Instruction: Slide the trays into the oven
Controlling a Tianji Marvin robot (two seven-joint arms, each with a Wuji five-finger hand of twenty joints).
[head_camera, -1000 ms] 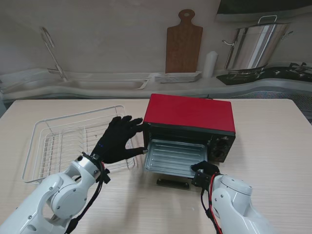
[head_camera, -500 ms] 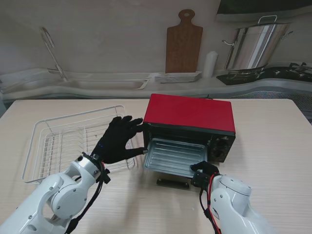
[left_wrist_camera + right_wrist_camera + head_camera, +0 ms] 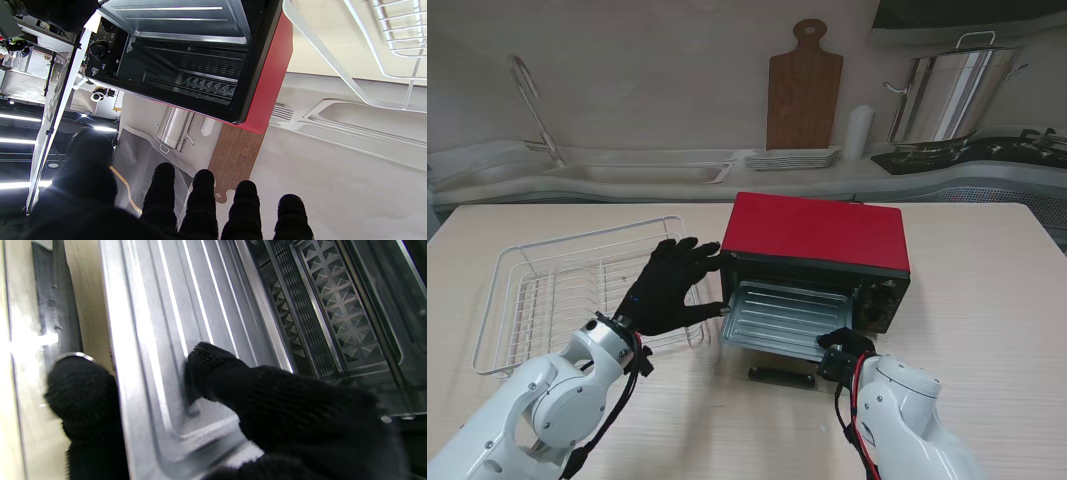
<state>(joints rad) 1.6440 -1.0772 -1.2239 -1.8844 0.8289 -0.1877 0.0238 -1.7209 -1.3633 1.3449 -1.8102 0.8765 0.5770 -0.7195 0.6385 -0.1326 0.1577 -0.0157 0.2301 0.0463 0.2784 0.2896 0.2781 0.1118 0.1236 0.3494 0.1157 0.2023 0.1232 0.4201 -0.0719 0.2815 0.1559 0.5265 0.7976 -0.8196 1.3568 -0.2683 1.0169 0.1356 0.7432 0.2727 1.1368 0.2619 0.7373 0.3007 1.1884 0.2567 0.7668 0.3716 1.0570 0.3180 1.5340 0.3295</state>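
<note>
Step in hand: insertion of the tray (image 3: pixel 779 320) into the oven (image 3: pixel 817 258). The oven stands near the middle of the tabletop (image 3: pixel 987 300), its opening facing the near edge and its door (image 3: pixel 779 376) folded down flat. The ribbed metal tray lies partly inside the cavity, its front portion projecting over the door.

Right hand (image 3: pixel 845 356): closed on the tray at its near right corner. In the right wrist view one finger (image 3: pixel 206 363) presses on the ribbed floor of the tray and another (image 3: pixel 80 396) sits outside the rim, so the rim is pinched between them.

Left hand (image 3: pixel 667 290): holding nothing, fingers spread. Its fingertips are at the left front corner of the oven; actual contact cannot be confirmed. It appears positioned to brace the oven body. The wire dish rack (image 3: pixel 577 290) stands on the left part of the tabletop, just beside this hand.

Next move, as judged: push the tray straight toward the far edge, level with the side rails, until its front rim clears the door. A one-corner grip may skew the tray and jam it; keep the push square.
</note>
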